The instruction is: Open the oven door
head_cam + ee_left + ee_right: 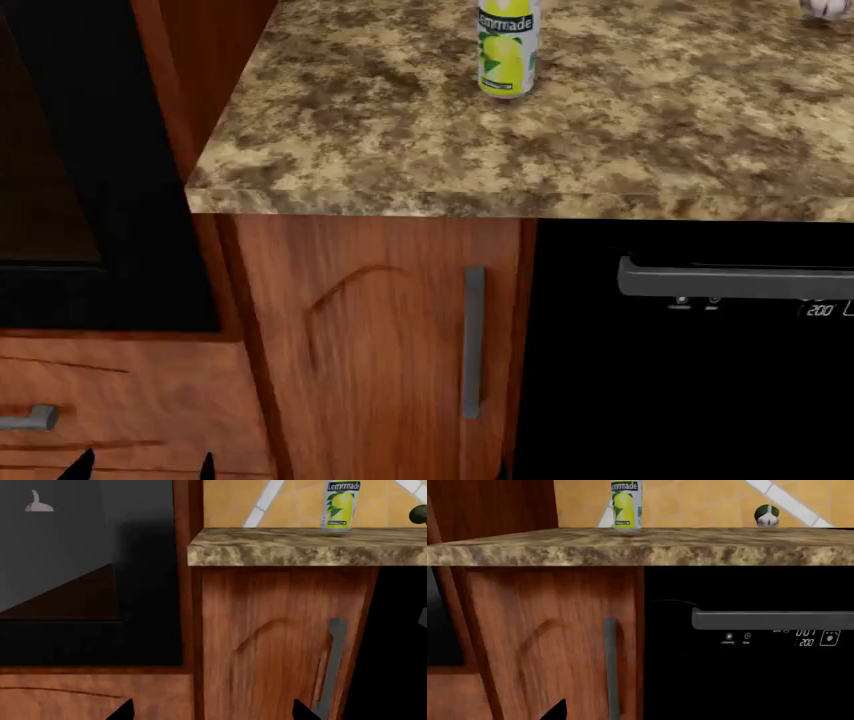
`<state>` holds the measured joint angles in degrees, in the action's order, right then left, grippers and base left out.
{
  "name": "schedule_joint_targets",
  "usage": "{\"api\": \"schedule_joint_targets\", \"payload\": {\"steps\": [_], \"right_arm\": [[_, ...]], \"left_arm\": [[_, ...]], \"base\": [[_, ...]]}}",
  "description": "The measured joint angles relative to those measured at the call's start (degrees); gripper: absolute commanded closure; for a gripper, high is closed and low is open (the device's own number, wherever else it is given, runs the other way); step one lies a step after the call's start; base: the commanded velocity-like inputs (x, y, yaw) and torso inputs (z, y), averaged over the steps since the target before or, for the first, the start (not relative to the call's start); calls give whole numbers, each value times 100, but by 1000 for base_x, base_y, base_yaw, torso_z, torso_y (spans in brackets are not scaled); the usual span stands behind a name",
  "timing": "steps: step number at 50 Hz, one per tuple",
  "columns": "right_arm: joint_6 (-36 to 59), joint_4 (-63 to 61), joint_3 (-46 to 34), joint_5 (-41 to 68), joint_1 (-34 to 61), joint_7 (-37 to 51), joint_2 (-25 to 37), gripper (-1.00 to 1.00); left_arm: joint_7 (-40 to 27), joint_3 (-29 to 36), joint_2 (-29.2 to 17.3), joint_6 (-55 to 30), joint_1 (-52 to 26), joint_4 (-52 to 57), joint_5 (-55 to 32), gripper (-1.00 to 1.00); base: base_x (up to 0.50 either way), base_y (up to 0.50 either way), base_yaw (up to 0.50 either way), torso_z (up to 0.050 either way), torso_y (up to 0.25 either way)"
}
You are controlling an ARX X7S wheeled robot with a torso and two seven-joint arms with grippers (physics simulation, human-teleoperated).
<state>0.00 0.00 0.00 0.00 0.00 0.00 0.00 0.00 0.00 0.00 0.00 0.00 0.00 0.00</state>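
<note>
The oven door (127, 180) is a black-framed panel with dark brown-tinted glass at the far left of the head view, left of the counter; its bar handle is out of view. In the left wrist view the oven door (67, 580) fills the left side. My left gripper (213, 712) is open, its two black fingertips (123, 711) set wide apart and low, facing the wooden panels below and beside the oven. The left gripper (144, 466) shows at the head view's bottom edge. My right gripper (640, 714) shows one fingertip (557, 711) far off centre; the other is lost against black. Neither holds anything.
A lemonade can (507, 50) stands on the speckled counter (400, 150). Under it are a reddish cabinet door (374, 350) with a slim grey handle (471, 340) and a black appliance front (694, 380) with a grey handle and white digits. A wooden drawer (120, 400) sits below the oven.
</note>
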Motion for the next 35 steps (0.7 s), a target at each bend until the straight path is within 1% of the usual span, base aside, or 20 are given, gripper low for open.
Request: {"api": "schedule_joint_targets", "payload": {"steps": [17,35], "right_arm": [[-77,85,-253,253,8,212,203,-100],[-102,131,-511,452,37,357,369,-100]], "left_arm": [[-153,252,-197,-4,-5,2,-247,-100],[-322,410,-350,12,-17,7,-569,-100]], "base": [[0,14,0,0,0],[0,481,0,0,0]]}}
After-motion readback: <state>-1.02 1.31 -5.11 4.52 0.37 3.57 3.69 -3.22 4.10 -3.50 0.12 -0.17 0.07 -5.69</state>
